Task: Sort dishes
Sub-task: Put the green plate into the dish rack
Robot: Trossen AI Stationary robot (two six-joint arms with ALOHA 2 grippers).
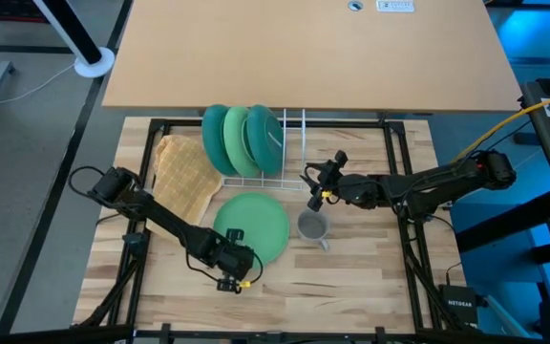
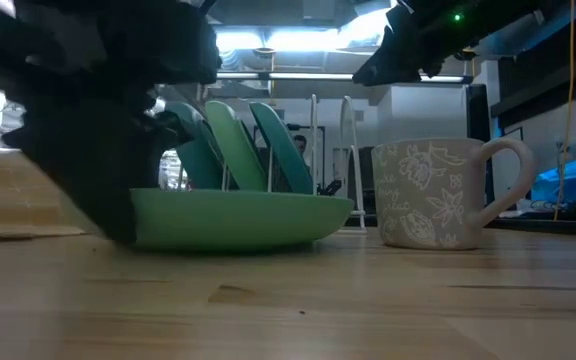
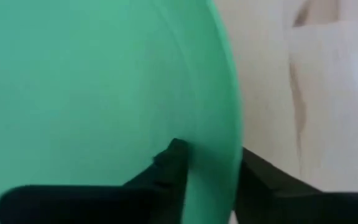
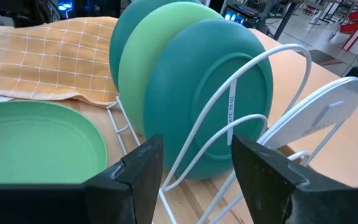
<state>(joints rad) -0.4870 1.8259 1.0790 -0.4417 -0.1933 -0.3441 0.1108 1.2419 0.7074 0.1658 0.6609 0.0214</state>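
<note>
1. A light green plate (image 1: 252,225) is laid flat on the wooden table (image 1: 370,277), near the table's centre. Its rim at about 7 o'clock is straddled by the left gripper (image 1: 233,260): in the left wrist view one finger (image 3: 166,180) is seen on the inner face of the plate (image 3: 104,87) and the other outside the rim, and the jaws are closing on it.
2. A grey mug (image 1: 312,227) with a flower pattern is stood upright just beside the plate at its 3 o'clock, handle turned toward 5 o'clock.
3. Three more plates (image 1: 244,139) are stood on edge in a white wire rack (image 1: 289,153) at 12 o'clock from the flat plate: two dark teal with a lighter green one between them.
4. A tan waffle cloth (image 1: 185,172) is spread at 10 o'clock from the flat plate, touching the rack's side.
5. The right gripper (image 1: 315,182) is held above the table at 12 o'clock from the mug, just beside the rack's near corner. Its jaws are apart and nothing is held between them.
</note>
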